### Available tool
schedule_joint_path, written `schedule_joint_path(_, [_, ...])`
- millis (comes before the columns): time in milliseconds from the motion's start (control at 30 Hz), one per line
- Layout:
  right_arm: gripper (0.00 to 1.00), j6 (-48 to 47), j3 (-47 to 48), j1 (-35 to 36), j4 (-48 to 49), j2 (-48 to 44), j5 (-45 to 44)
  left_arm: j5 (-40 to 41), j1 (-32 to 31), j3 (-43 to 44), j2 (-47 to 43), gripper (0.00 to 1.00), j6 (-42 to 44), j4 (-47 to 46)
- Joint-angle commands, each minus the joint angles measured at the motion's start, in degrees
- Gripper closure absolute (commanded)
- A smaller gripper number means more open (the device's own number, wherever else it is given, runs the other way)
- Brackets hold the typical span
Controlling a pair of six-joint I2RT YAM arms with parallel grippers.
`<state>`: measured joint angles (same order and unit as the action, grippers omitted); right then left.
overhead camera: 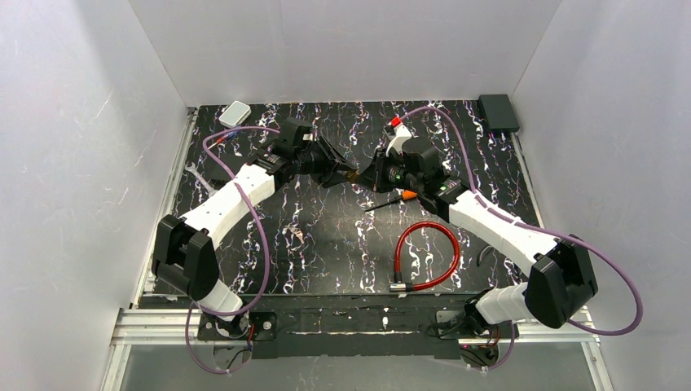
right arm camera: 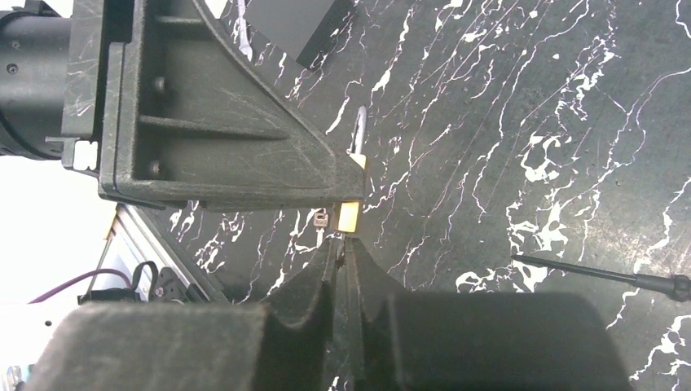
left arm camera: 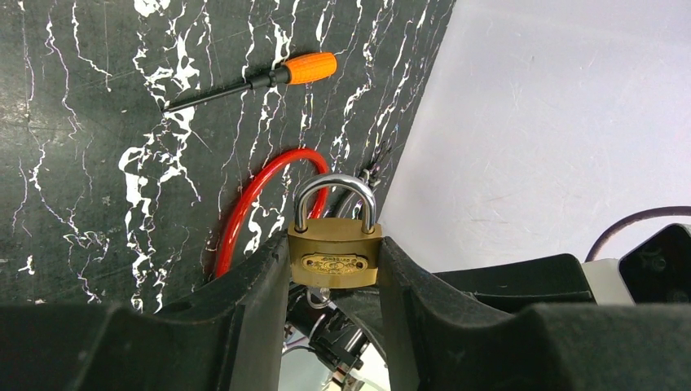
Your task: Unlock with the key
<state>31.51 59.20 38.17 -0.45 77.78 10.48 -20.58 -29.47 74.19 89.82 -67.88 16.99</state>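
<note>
My left gripper [left arm camera: 334, 269] is shut on a small brass padlock [left arm camera: 334, 252] and holds it above the table, with its silver shackle [left arm camera: 334, 191] seated in the body. A small silver key [left arm camera: 323, 295] sits at the padlock's underside. My right gripper [right arm camera: 342, 248] is shut on that key, its tips right against the padlock [right arm camera: 350, 214]. A second small key [right arm camera: 320, 217] hangs beside it. In the top view the two grippers meet at the padlock [overhead camera: 354, 174] over the table's middle. An orange-handled, black-shafted screwdriver [left arm camera: 261, 77] lies loose on the table.
A red cable loop [overhead camera: 428, 257] lies near the front right. The screwdriver [overhead camera: 395, 198] lies under the right arm. A silver wrench [overhead camera: 200, 173] is at the left edge. A white box [overhead camera: 235, 113] and a black box [overhead camera: 499, 111] sit at the back corners.
</note>
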Motion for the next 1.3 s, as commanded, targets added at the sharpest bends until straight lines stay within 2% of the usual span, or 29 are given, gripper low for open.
schedule_joint_path(0, [0.89,0.48,2.63,0.14,0.62,0.97,0.16,-0.87,-0.23,-0.31,-1.28,1.0,0.82,0.32])
schedule_joint_path(67, [0.98,0.59,2.83,0.15,0.54,1.5,0.38,-0.79,-0.23,-0.33,-1.24,1.0,0.82,0.36])
schedule_joint_path(100, [0.99,0.64,2.85,0.15,0.54,1.69,0.48,-0.66,-0.23,-0.28,-1.34,1.0,0.85,0.4])
schedule_joint_path(300, [0.99,3.66,1.56,0.15,2.52,1.95,-1.69,-0.77,-0.23,-0.34,-1.22,1.0,0.99,0.41])
schedule_joint_path(433, [0.99,10.49,-0.19,0.15,5.36,1.75,-7.58,-0.87,-0.23,-0.36,-1.1,1.0,0.77,0.41])
schedule_joint_path(567, [0.99,17.47,-4.77,0.23,15.93,1.85,-12.23,-2.27,-0.23,-0.71,-0.62,1.0,-0.39,-0.32])
schedule_joint_path(667, [0.99,18.09,-6.98,0.53,23.27,2.98,-14.33,-4.39,-0.23,-0.68,0.31,1.0,-1.46,-1.01])
schedule_joint_path(800, [0.99,17.21,-7.49,1.65,27.58,2.58,-19.45,-5.84,-0.23,-0.85,1.05,1.0,-2.32,-1.6])
schedule_joint_path(933, [0.99,15.93,-7.04,2.33,28.86,3.12,-22.61,-5.35,0.45,-0.32,0.33,1.0,-1.39,-1.09])
schedule_joint_path(1267, [0.99,18.25,-6.42,2.02,28.36,3.72,-21.18,-6.64,0.46,-0.63,0.12,1.0,-0.29,-3.31])
